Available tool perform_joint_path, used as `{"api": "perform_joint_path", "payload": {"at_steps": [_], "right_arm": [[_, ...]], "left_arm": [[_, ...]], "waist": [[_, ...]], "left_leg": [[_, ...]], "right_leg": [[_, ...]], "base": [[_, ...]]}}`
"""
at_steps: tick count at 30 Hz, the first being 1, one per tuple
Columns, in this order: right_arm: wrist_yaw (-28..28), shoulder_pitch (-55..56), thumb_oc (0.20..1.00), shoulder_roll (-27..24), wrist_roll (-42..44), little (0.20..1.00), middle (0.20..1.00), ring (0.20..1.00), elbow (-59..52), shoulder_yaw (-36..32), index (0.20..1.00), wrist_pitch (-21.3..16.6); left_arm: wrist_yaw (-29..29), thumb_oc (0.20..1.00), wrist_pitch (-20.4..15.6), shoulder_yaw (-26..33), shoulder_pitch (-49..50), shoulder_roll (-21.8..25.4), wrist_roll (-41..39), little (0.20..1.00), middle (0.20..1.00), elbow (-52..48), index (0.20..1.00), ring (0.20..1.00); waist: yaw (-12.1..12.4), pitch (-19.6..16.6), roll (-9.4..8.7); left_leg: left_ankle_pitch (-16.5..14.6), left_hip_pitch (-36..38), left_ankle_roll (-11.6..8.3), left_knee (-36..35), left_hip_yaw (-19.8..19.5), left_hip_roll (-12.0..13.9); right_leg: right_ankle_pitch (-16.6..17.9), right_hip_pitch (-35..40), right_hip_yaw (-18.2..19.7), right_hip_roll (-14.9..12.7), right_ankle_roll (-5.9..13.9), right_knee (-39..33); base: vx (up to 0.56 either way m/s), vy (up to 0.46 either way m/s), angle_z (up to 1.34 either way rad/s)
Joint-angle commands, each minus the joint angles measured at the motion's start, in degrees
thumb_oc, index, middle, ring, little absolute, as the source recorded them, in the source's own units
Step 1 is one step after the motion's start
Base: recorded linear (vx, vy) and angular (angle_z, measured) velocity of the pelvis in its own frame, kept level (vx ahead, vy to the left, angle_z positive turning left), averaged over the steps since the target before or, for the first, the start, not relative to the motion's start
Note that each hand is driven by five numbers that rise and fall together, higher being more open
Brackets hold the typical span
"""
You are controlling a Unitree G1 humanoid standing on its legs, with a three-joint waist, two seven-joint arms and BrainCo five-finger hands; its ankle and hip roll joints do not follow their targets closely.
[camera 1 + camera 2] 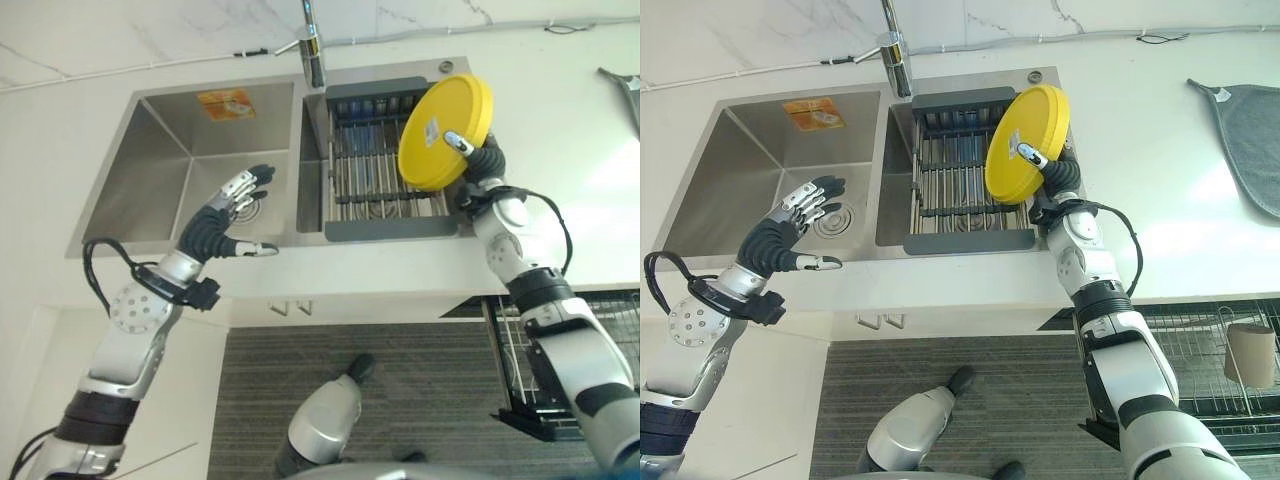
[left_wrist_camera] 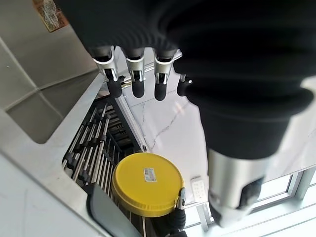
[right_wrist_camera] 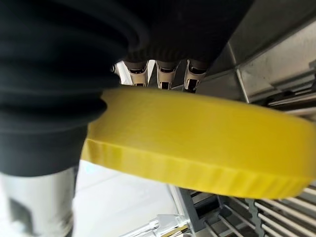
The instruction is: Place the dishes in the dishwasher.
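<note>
A round yellow plate (image 1: 440,135) is held tilted above the right end of the dish rack (image 1: 385,232), its underside with a small label facing me. My right hand (image 1: 478,157) is closing on its lower right rim, thumb across the underside. In the right wrist view the yellow plate (image 3: 207,143) lies under the fingers (image 3: 168,69). My left hand (image 1: 232,208) hovers open over the front edge of the left sink basin (image 1: 160,160), holding nothing. The left wrist view shows its straight fingers (image 2: 138,81) and the plate (image 2: 145,183) beyond.
A double steel sink (image 1: 760,150) sits in a white counter, with a faucet (image 1: 312,45) at the back. A grey cloth (image 1: 1250,140) lies on the counter at right. A pulled-out wire dishwasher rack (image 1: 1210,350) with a brown cup (image 1: 1250,355) is at lower right.
</note>
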Motion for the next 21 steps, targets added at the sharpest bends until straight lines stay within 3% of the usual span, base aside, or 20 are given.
{"api": "perform_joint_path", "payload": {"at_steps": [1, 9, 11, 12, 13, 21], "right_arm": [[-1.34, -3.96, 0.200, -1.19, -3.79, 0.200, 0.200, 0.200, -2.28, 2.72, 0.200, -0.77], [-6.50, -5.79, 0.200, -0.91, -8.87, 0.200, 0.200, 0.200, -1.57, 4.38, 0.200, 0.59], [-8.15, -5.82, 0.200, -0.55, -8.24, 0.200, 0.200, 0.200, -1.37, 4.50, 0.200, 0.93], [-8.42, -5.75, 0.200, -0.49, -7.76, 0.200, 0.200, 0.200, -1.15, 4.49, 0.200, 0.68], [-8.89, -5.74, 0.200, -0.28, -7.92, 0.200, 0.200, 0.200, -1.10, 4.35, 0.200, 0.65], [-10.15, -3.86, 0.200, 1.30, -6.57, 0.200, 0.200, 0.200, -2.99, 3.79, 0.200, -2.29]], "left_arm": [[0.72, 1.000, -2.67, -2.24, 0.04, 2.48, 1.07, 1.000, 1.000, -2.80, 1.000, 1.000], [0.53, 1.000, -1.56, -2.58, 0.18, 2.84, 0.91, 1.000, 1.000, -2.67, 1.000, 1.000], [0.34, 1.000, -1.41, -2.77, 0.40, 2.60, 1.31, 1.000, 1.000, -2.70, 1.000, 1.000], [0.19, 1.000, -1.23, -2.79, 0.54, 2.60, 1.35, 1.000, 1.000, -2.73, 1.000, 1.000], [0.11, 1.000, -1.08, -2.89, 0.56, 2.54, 1.50, 1.000, 1.000, -2.86, 1.000, 1.000], [0.10, 1.000, -0.46, -3.07, 1.26, 1.99, 1.67, 1.000, 1.000, -3.15, 1.000, 1.000]], "waist": [[0.99, -3.53, -0.17], [1.77, -3.30, -1.01], [1.90, -3.20, -0.92], [1.84, -3.45, -1.14], [1.91, -3.32, -0.95], [1.71, -3.66, -0.90]], "left_leg": [[2.87, -0.20, -3.47, -5.29, 0.66, 8.53], [0.53, -0.75, -3.49, -0.78, 0.61, 8.41], [1.26, -1.44, -3.18, 0.40, 0.67, 7.98], [-0.08, -0.89, -3.43, 0.44, 0.59, 8.34], [0.97, -1.43, -3.12, 0.81, 0.67, 7.93], [0.47, -1.38, -3.07, 1.72, 0.82, 8.00]], "right_leg": [[6.56, 0.55, -0.11, -9.45, 5.50, 1.60], [6.76, 1.38, -0.13, -10.05, 5.44, 2.25], [7.90, 1.08, -0.62, -10.62, 5.14, 2.47], [6.92, 1.62, -0.04, -10.32, 5.47, 2.34], [8.00, 1.12, -0.57, -10.77, 5.19, 2.56], [7.92, 1.52, -0.07, -10.80, 5.23, 2.53]], "base": [[0.00, 0.000, 0.00], [0.03, -0.005, 0.00], [0.01, 0.022, -0.01], [0.04, 0.004, -0.01], [0.00, 0.000, 0.00], [0.01, 0.005, -0.01]]}}
